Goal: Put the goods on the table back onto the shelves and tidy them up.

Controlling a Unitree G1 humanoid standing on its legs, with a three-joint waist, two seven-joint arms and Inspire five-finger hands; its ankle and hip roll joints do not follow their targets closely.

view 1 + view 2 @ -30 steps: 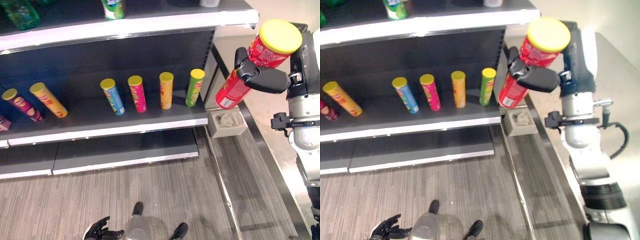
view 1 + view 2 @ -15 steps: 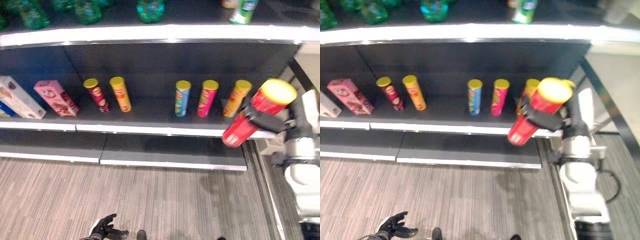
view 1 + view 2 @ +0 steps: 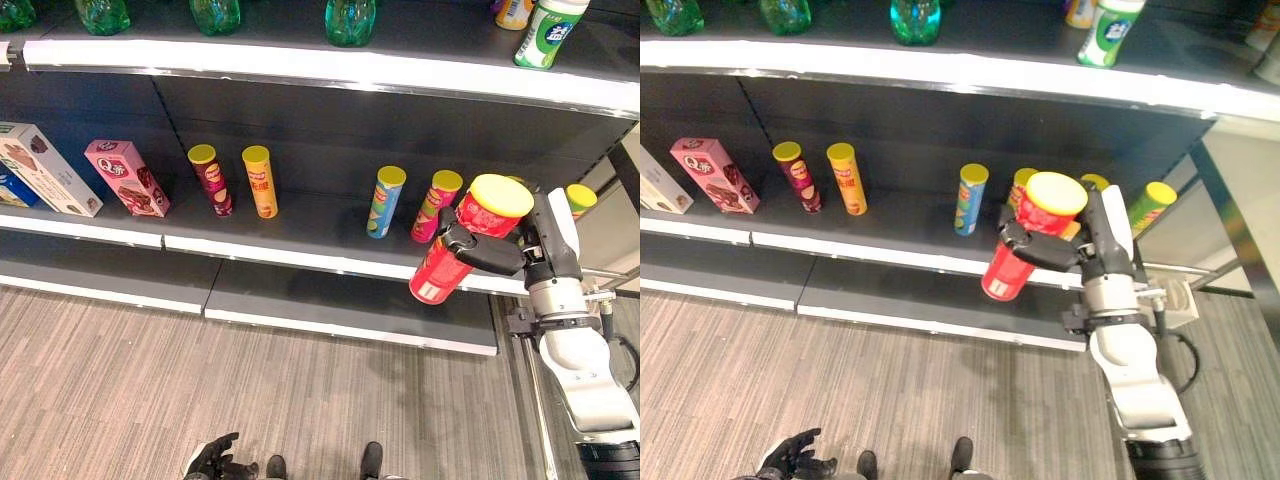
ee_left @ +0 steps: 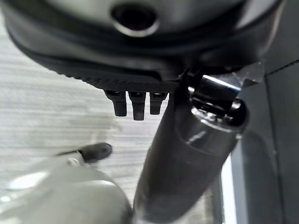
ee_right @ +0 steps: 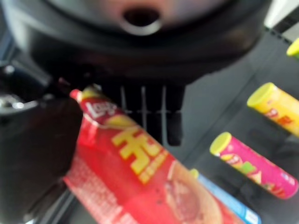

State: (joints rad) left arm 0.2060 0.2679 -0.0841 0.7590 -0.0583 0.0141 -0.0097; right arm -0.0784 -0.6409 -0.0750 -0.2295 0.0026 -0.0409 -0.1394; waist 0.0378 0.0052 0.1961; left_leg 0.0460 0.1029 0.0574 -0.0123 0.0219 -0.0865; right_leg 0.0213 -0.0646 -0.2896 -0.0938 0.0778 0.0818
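A red crisp can with a yellow lid (image 3: 432, 280) is tilted in the air in front of the middle shelf (image 3: 300, 255), near its right end. My right hand (image 3: 492, 256) is shut on the red can (image 5: 140, 177), fingers (image 5: 154, 112) curled over its side. Behind it on the shelf stand a blue can (image 3: 384, 202), a pink can (image 3: 438, 206) and a green can (image 3: 578, 199); an orange one between them is mostly hidden. My left hand (image 3: 212, 460) hangs low over the floor, fingers relaxed, holding nothing.
Further left on the middle shelf stand a maroon can (image 3: 211, 181), an orange can (image 3: 260, 183), a pink box (image 3: 127, 178) and a white box (image 3: 42, 170). Green bottles (image 3: 350, 18) and a white-green bottle (image 3: 546, 34) line the upper shelf. A low bottom shelf (image 3: 340, 310) juts out beneath.
The camera has swung left along the shelves. My right hand has carried the red can from beyond the shelf's right end to in front of the row of cans.
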